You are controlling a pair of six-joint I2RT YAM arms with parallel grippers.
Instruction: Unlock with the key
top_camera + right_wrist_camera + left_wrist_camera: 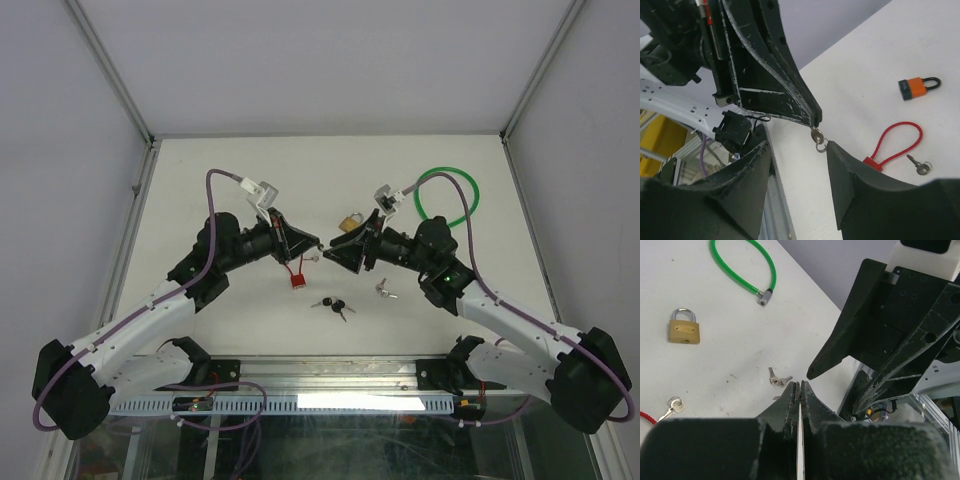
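Observation:
My left gripper (317, 245) is shut on a small silver key (816, 135) that hangs from its tip with a ring, seen in the right wrist view. In the left wrist view its jaws (801, 386) are pressed together and the key is hidden. My right gripper (337, 250) is open and faces the left one tip to tip; in its own view (799, 147) the key hangs just above the right finger (850, 175). A brass padlock (349, 219) lies behind the right gripper, also in the left wrist view (684, 331).
A green cable lock (447, 195) lies at the back right. A red cable lock (296, 275) lies below the left gripper, with a loose key (917, 165) beside it. An orange padlock (914, 87) shows in the right wrist view. Black-headed keys (333, 305) and silver keys (386, 290) lie nearer.

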